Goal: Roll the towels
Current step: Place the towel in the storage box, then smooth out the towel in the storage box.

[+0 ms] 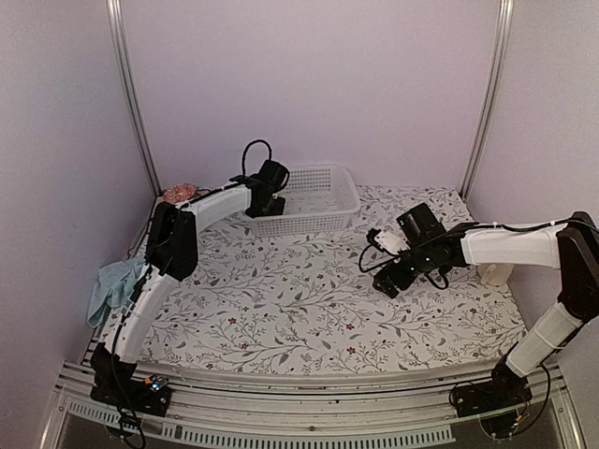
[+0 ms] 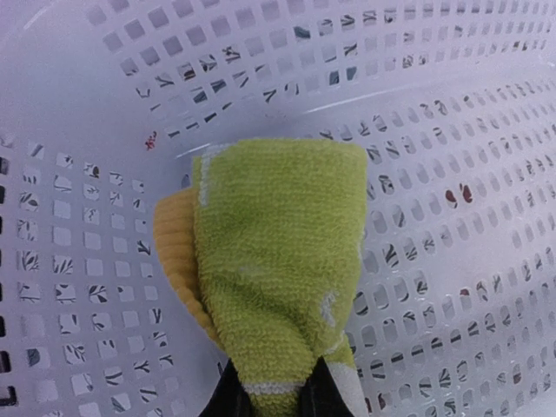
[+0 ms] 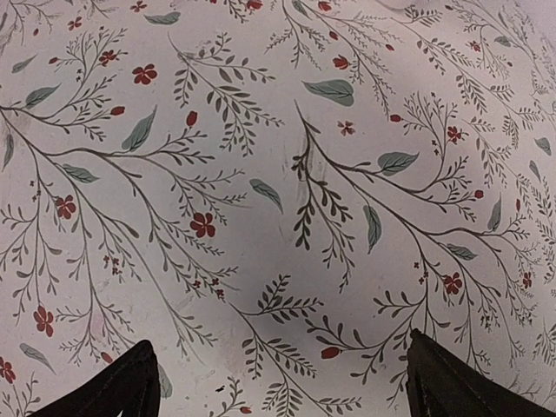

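Left gripper point(image 2: 271, 393) is clamped on the bright yellow-green terry towel point(image 2: 278, 278), the dark fingertips pinching its near end w/ the cloth bunched into a thick folded bundle pointing away from the wrist cam. A yellow-orange ribbed edge point(image 2: 176, 252) pokes out on the bundle's left side; can't tell if it's part of the same cloth. Behind it I see only the white perforated plastic basket point(image 2: 452, 261), floor and curved wall, so the towel sits within the basket's outline. Can't tell whether it touches the bottom. From the top cam the left arm reaches to the basket's near-left corner at the back of the table. Right gripper point(image 3: 278, 387) has its jaws spread wide w/ nothing between them, hovering over bare floral-print table cover point(image 3: 261, 174) on the right-centre side, well apart from the basket. Pale light-blue towel point(image 1: 112, 288) lies crumpled at the far-left table edge, beside the left arm's lower link, partly hanging off the cover.
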You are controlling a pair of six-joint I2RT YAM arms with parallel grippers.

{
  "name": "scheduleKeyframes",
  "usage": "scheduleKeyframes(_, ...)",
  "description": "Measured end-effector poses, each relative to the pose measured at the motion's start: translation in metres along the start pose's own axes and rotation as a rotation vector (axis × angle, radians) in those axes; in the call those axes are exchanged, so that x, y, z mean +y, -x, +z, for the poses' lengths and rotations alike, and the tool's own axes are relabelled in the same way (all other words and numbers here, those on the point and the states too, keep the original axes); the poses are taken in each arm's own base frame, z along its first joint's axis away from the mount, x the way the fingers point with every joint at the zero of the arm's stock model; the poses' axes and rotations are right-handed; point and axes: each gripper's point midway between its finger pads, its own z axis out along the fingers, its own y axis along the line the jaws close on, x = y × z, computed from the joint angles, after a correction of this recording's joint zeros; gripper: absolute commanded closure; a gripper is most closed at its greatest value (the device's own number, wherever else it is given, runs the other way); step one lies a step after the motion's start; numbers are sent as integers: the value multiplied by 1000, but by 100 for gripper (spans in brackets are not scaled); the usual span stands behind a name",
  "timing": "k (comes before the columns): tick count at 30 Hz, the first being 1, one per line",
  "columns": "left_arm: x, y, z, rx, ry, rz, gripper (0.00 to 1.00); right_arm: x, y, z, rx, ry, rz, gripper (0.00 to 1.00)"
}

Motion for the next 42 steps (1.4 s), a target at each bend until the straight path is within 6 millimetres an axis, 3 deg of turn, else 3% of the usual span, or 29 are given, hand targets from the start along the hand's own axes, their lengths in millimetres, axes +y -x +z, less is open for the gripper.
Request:
scheduleKeyframes(4,0,-1,3,13,-41,-47,57,1,-3,3,15,2,-1,1)
scheduleKeyframes(9,-2,-3,5,33,-81,-93,43,0,-3,3,19,2,-1,1)
scheduleKeyframes(17,0,-9,7,47,-73,-103,41,-1,4,7,19,3,-1,1)
scheduleKeyframes(20,1,-10,7,41,-67,-104,34,0,3,10,28,8,-1,1)
scheduleKeyframes(27,7,-6,6,20,-39,-101,38,1,1,11,33,13,-2,1)
scheduleKeyframes(31,13,0,2,0,-15,-95,43,1,2,11,33,16,-2,1)
scheduleKeyframes(42,29,29,-19,-83,62,-69,43,3,2,11,30,28,-5,1)
